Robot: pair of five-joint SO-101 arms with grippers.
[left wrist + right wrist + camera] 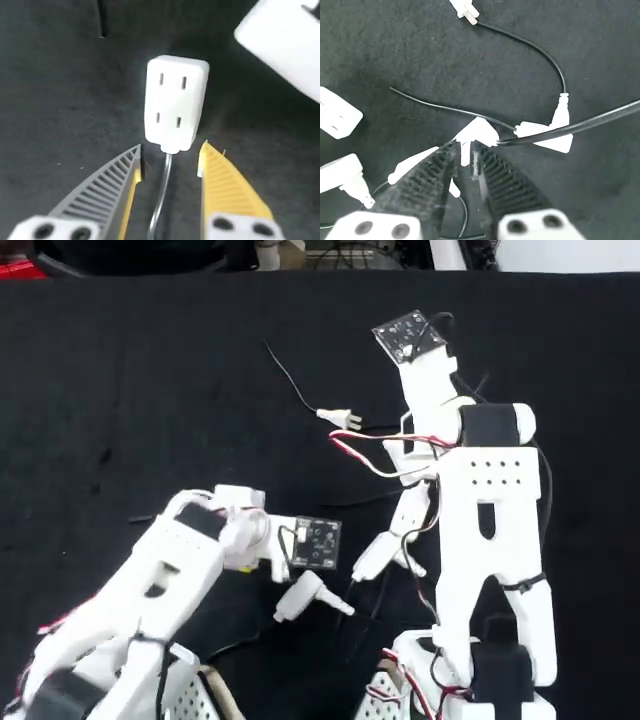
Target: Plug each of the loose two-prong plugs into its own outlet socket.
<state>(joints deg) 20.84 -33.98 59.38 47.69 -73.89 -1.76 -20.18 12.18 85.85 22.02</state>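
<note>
A white outlet block [175, 102] with two pairs of slots lies flat on the black cloth, its cable running back between my left gripper's fingers. The left gripper [170, 160] is open, its grey and yellow fingertips just short of the block. In the high view the outlet block [377, 553] is hidden under the left arm's camera board. My right gripper [466, 150] has its black fingers closed on the stem of a white two-prong plug [477, 132]. A second plug [465, 10] lies loose farther off, prongs free; it is the small plug [340, 418] on its black cord.
A white outlet block with another plug in it lies beside the held plug. Another white plug-like body [300, 598] rests by the left arm. The right arm [490, 500] stands tall at the right. Open black cloth [150, 390] spreads to the back left.
</note>
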